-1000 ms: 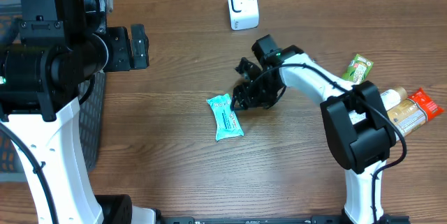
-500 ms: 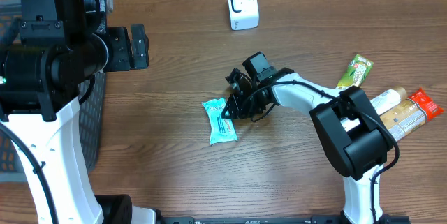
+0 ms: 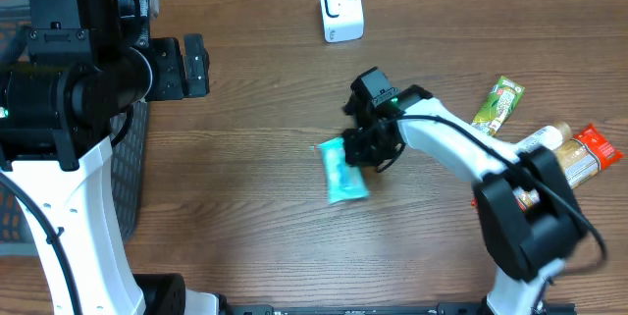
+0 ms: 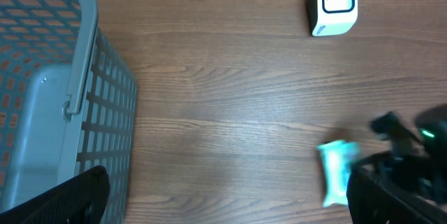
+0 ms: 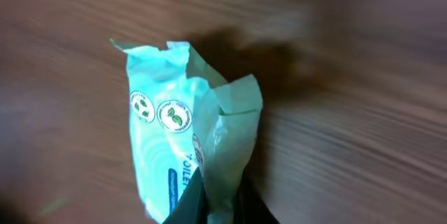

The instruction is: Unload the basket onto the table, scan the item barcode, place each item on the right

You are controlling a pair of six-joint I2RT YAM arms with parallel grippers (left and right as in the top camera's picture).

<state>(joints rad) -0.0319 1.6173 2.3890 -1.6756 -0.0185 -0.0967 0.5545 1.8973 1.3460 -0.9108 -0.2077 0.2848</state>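
The item is a teal wipes packet (image 3: 343,173) near the table's middle; its barcode does not show. My right gripper (image 3: 367,148) is shut on the packet's (image 5: 167,133) long side, with the right gripper (image 5: 218,208) pinching the thin foil between its dark fingers. The white scanner (image 3: 340,8) stands upright at the back centre, well apart from the packet. My left gripper (image 4: 227,206) hangs open far to the left with nothing between its fingers. From there the packet (image 4: 336,172) shows at lower right and the scanner (image 4: 334,4) at the top.
A grey mesh basket (image 4: 42,112) stands at the table's left edge under the left arm. A green sachet (image 3: 498,99), a bottle (image 3: 559,153) and an orange packet (image 3: 601,146) lie at the far right.
My right gripper went from open beside the packet to shut on its side, then carried it to the right. The left arm has not moved.
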